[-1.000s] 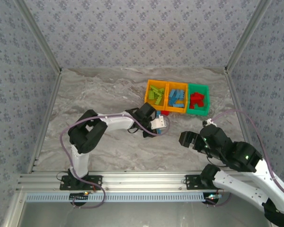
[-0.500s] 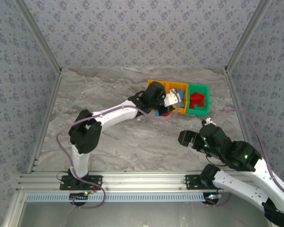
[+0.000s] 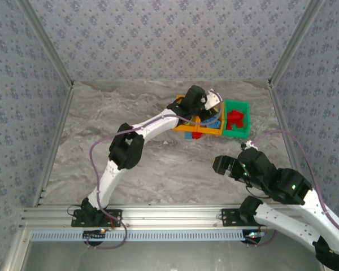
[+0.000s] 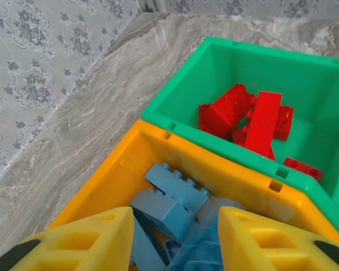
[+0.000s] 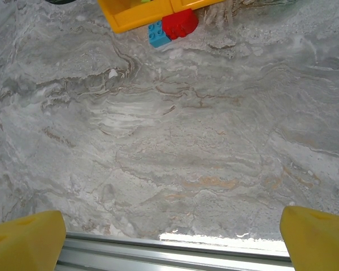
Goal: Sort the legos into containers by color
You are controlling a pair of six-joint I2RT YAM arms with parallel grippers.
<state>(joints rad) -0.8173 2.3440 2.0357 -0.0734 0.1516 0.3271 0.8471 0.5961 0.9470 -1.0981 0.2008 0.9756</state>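
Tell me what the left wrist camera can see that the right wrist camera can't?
Left wrist camera: a green bin holding red bricks, and blue bricks piled inside an orange bin, under the left gripper. Right wrist camera: one blue brick and one red brick lying on the table beside an orange bin, plus a metal rail near the right gripper. Both: marble table, orange bin plastic and yellow fingers.

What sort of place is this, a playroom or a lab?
Probably a robot test booth: a marble-look table closed in by patterned panels, a left arm and right arm bolted to a metal rail, and a green bin of red bricks.
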